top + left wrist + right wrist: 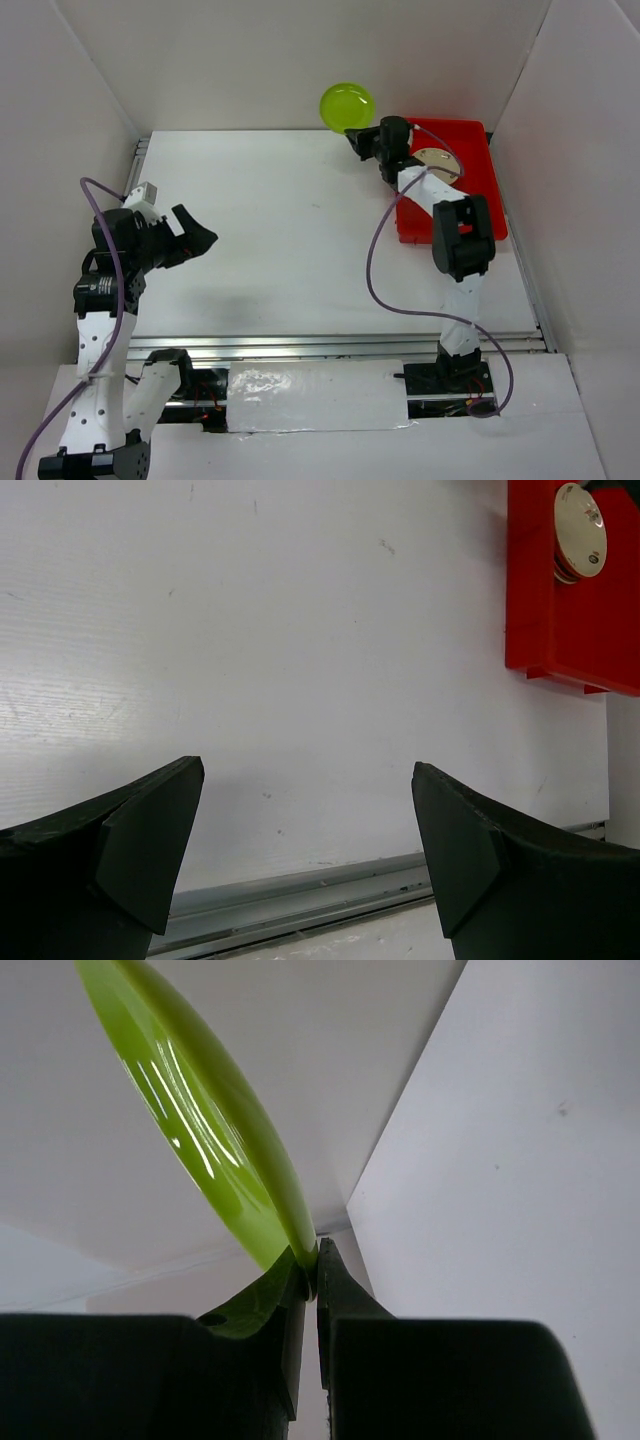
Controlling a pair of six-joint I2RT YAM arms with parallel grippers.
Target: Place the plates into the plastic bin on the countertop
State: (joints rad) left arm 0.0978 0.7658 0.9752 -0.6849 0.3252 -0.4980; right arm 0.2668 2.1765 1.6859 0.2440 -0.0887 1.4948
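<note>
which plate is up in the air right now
The lime green plate, pinched by its rim in the right hand. The others visible, a stack topped by the cream plate, lie flat in the red bin.

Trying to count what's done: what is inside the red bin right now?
A cream plate lies in the red bin, apparently atop others. The right arm covers part of the bin from above, so the count is hidden.
</note>
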